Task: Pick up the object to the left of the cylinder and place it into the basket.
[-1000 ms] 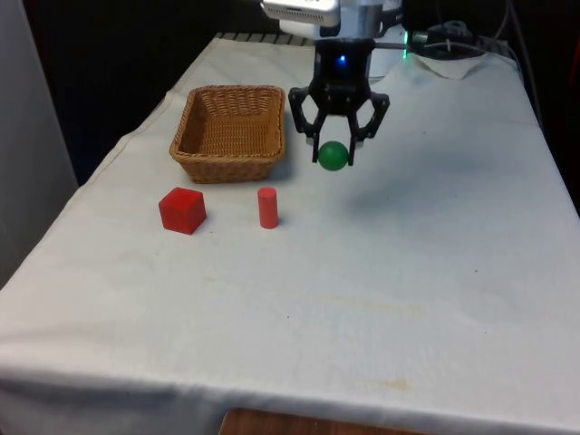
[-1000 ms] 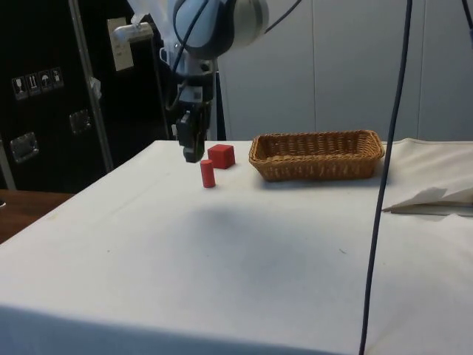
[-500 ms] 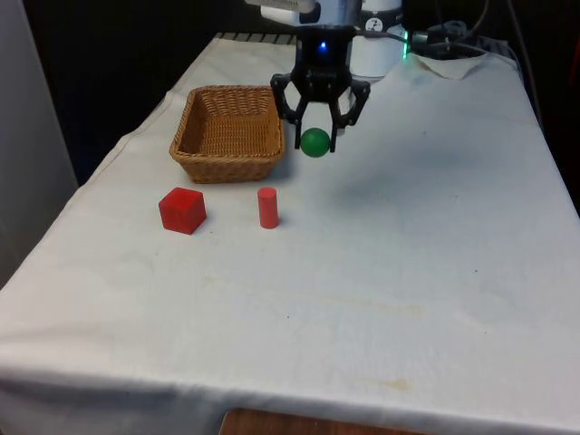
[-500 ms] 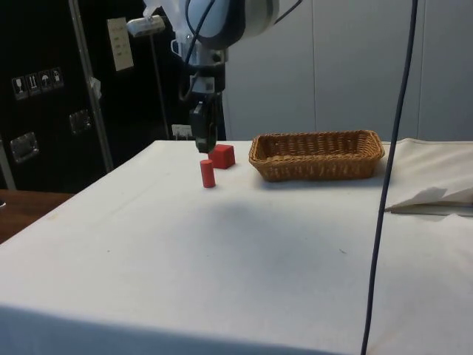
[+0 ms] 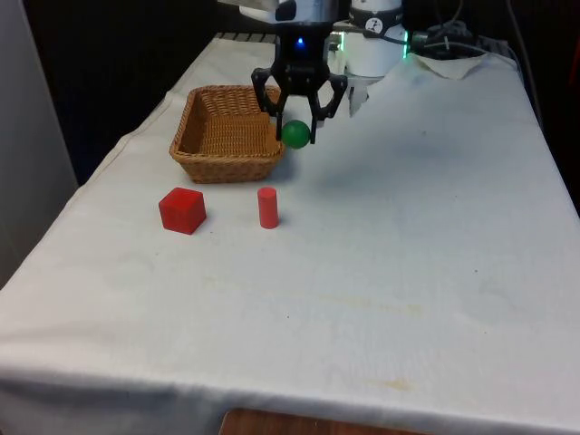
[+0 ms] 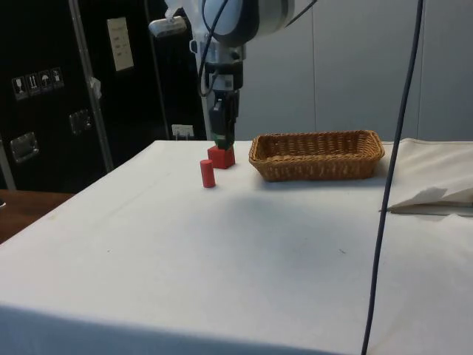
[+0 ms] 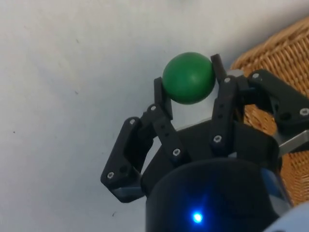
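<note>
Nearest, a red cube [image 5: 182, 210] and red cylinder [image 5: 267, 207] are sitting on the cloth; beyond them the gripper [image 5: 296, 132] is pinching a green ball [image 5: 294, 134] beside the wicker basket.

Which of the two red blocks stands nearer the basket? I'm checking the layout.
The red cube, which sits just in front of the basket's near rim. The red cylinder stands off toward the front view's right, past the basket's corner.
</note>
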`<state>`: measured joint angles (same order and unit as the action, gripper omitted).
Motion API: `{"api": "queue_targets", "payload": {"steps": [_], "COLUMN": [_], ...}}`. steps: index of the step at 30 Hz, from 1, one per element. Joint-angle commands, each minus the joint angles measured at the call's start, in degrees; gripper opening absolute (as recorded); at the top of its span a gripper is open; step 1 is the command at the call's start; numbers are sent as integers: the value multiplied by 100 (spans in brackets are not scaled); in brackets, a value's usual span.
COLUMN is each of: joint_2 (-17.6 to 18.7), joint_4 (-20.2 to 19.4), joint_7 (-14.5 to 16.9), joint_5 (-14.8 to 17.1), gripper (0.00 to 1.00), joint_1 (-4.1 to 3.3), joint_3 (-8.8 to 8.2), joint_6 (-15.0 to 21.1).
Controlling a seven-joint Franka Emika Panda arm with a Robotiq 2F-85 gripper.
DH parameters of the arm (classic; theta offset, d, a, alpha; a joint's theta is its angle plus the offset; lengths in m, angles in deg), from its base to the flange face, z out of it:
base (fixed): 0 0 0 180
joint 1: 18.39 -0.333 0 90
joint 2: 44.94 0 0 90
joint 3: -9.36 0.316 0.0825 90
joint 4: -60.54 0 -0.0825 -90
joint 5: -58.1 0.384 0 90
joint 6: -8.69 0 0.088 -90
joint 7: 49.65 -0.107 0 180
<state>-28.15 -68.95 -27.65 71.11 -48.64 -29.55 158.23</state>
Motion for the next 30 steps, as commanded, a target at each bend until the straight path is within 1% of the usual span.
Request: {"api": "queue_targets", "payload": {"steps": [1,2,3,4,5,6,7,8,11,12,14,20,21,22,26,29,30], "joint_2": [-69,-86,-34,-97,-120,-155,-155,-189,-241,-206,-286,-372,-332,-390,-458,-493,-458], "joint_4": [-92,-120,-57,-143,-178,-241,-241,-309,-424,-361,-539,-785,-722,-825,-1020,-1117,-1100], "joint_7": [40,63,57,92,120,178,178,229,298,309,384,596,596,636,814,928,963], "joint_5": [-57,-57,0,-57,-57,-63,-63,-63,-63,0,-69,-52,0,-52,-34,-34,0], "gripper": [0,0,0,0,0,0,0,0,0,0,0,0,0,0,0,0,0], "joint_1": [-6,-6,0,-6,-6,-6,-6,-11,-17,0,-11,0,6,0,11,29,17], "joint_3": [-69,-97,-52,-120,-143,-201,-201,-246,-304,-269,-361,-464,-441,-487,-584,-670,-693], "joint_6": [40,46,0,46,52,57,57,69,92,29,120,218,143,235,321,344,286]}}
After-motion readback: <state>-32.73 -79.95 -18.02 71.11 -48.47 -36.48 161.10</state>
